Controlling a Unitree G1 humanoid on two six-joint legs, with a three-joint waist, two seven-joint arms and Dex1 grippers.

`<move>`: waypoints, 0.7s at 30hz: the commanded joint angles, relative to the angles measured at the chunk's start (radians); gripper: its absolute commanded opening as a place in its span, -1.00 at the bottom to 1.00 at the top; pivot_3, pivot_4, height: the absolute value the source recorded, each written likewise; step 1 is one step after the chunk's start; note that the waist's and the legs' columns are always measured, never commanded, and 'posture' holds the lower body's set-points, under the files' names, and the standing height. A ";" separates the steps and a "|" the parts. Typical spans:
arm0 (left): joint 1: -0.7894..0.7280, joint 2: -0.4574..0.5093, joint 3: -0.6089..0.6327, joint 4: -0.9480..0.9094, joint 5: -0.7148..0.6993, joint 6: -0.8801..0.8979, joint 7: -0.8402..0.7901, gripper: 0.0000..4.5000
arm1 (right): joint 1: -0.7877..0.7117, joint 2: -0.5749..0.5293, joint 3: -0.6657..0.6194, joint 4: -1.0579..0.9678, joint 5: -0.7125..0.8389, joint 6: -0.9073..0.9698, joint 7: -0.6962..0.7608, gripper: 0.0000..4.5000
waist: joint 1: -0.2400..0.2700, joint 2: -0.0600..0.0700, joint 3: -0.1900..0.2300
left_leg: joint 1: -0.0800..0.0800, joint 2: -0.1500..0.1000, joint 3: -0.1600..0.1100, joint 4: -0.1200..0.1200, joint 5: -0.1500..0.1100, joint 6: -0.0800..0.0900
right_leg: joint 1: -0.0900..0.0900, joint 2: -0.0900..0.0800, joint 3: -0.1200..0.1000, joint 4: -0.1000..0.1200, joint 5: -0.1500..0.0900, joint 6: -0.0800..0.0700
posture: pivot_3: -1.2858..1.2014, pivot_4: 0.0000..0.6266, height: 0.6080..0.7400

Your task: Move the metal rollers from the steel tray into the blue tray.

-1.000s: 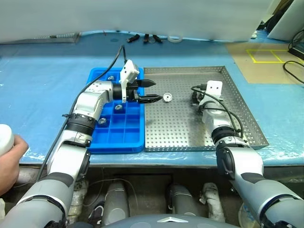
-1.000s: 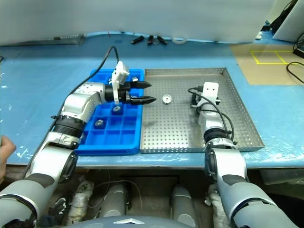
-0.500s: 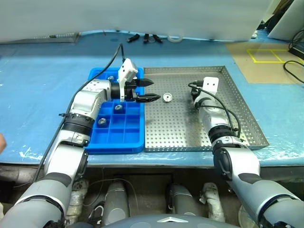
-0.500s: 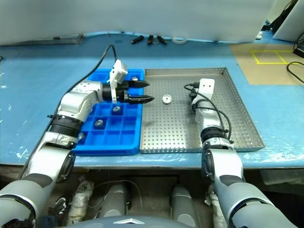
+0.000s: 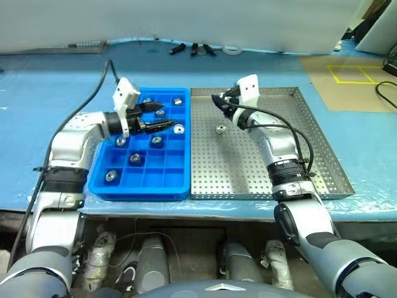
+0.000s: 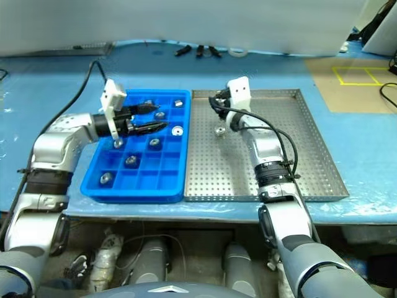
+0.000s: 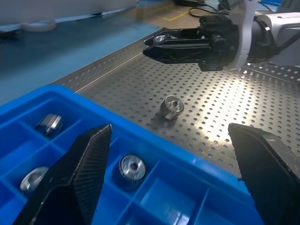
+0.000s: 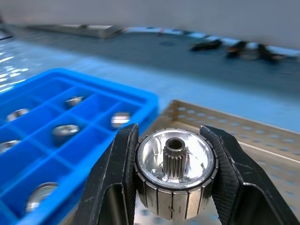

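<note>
Right jaws pinch one roller; one roller lies on steel tray.

Blue-covered table carries blue tray and steel tray touching side by side, small dark tools and a tape ring near its far edge.
</note>
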 commanded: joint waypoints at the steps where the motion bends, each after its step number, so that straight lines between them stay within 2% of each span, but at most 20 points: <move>1: 0.094 0.030 0.082 -0.167 -0.057 0.055 0.065 0.87 | -0.031 0.014 0.037 -0.083 0.029 0.034 0.075 -0.25 | 0.015 0.000 0.000 | 0.000 0.000 0.000 -0.001 0.001 -0.001 | -0.001 0.000 0.000 0.000 0.000 0.000 | 0.22 -0.52 1.00; 5: 0.264 0.043 0.161 -0.335 -0.103 0.120 0.150 0.87 | -0.031 0.029 0.078 -0.114 0.044 0.079 0.159 -0.25 | 0.045 0.000 0.000 | -0.002 0.001 -0.001 -0.007 0.002 -0.004 | -0.002 0.001 -0.001 -0.002 -0.001 -0.002 | 0.29 -0.52 1.00; 11: 0.424 0.043 0.243 -0.501 -0.178 0.193 0.249 0.87 | -0.007 0.047 0.132 -0.172 0.076 0.155 0.267 -0.25 | 0.092 0.000 0.000 | -0.006 0.004 -0.004 -0.008 0.003 -0.005 | -0.002 0.003 -0.003 -0.008 -0.001 -0.002 | 0.37 -0.52 1.00; 15: 0.500 0.049 0.277 -0.580 -0.225 0.230 0.290 0.87 | 0.056 0.036 0.194 -0.254 0.089 0.220 0.342 -0.25 | 0.121 0.000 0.000 | -0.008 0.005 -0.004 -0.008 0.003 -0.005 | -0.002 0.003 -0.003 -0.010 -0.001 -0.001 | 0.40 -0.52 1.00; 21: 0.543 0.075 0.288 -0.624 -0.273 0.261 0.318 0.87 | 0.119 0.029 0.224 -0.354 0.103 0.305 0.356 -0.25 | 0.152 0.000 0.000 | -0.009 0.006 -0.005 -0.008 0.005 -0.008 | -0.003 0.004 -0.003 -0.010 -0.001 -0.001 | 0.40 -0.52 1.00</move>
